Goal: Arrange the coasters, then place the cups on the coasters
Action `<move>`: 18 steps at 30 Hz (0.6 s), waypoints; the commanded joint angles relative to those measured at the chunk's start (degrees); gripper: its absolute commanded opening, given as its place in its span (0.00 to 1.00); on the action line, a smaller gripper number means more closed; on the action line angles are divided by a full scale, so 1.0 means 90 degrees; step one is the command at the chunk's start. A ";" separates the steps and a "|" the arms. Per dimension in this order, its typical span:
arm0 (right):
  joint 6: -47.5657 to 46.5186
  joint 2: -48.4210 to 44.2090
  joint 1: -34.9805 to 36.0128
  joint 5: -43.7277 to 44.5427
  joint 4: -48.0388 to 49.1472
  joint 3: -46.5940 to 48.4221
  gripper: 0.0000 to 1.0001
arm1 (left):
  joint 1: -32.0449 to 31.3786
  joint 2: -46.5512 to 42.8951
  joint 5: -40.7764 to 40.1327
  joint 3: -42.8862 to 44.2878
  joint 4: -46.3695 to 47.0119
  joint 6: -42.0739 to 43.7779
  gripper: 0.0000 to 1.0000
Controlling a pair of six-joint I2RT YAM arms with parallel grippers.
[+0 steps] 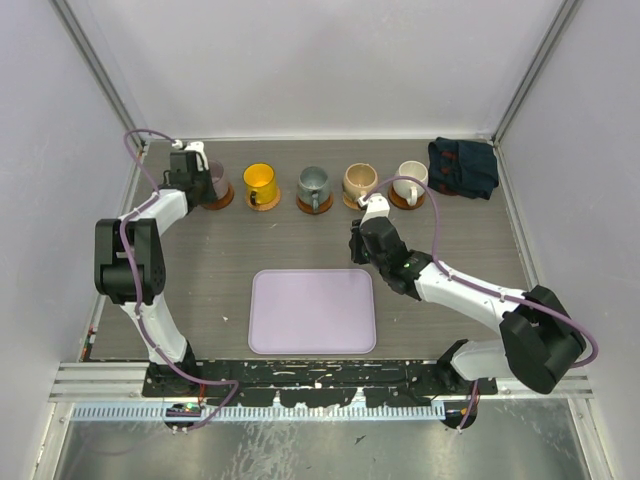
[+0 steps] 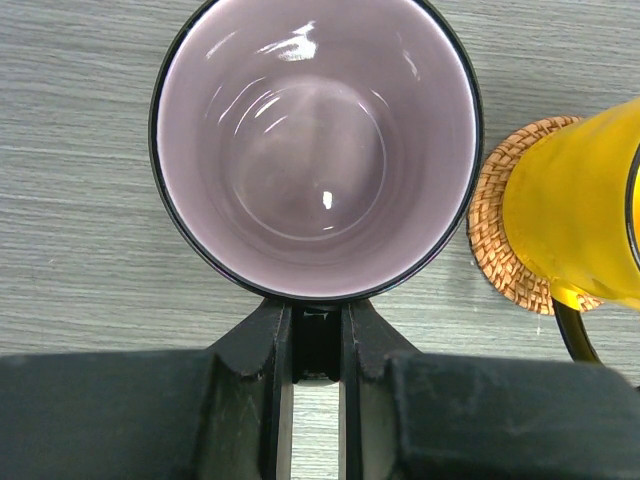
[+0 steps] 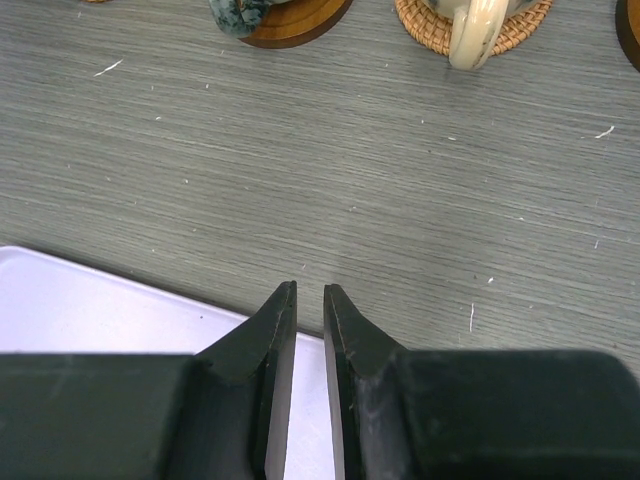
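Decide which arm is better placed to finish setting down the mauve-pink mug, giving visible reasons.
Left. Its fingers are shut on the mauve-pink mug at the row's left end. The right gripper hangs empty over the lilac tray's edge, far away.

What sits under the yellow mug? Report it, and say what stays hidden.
A woven, rattan-like coaster sits under the yellow mug; its rim shows on the mug's left in the left wrist view. The part beneath the mug is covered.

Coaster under pink mug [image 2: 318, 140] possibly hidden.
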 commanded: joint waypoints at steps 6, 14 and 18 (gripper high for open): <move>0.0076 -0.0035 -0.0014 0.0008 0.0293 0.0175 0.23 | 0.0032 -0.0049 0.0060 0.0219 0.0536 -0.0060 0.00; 0.0092 -0.0004 -0.0006 -0.0032 0.0289 0.0165 0.24 | 0.0034 -0.0035 0.0001 0.0043 0.0532 -0.0084 0.00; 0.0105 -0.0041 -0.0006 -0.0038 0.0288 0.0136 0.23 | 0.0030 -0.0088 -0.0002 -0.0115 0.0565 -0.0163 0.00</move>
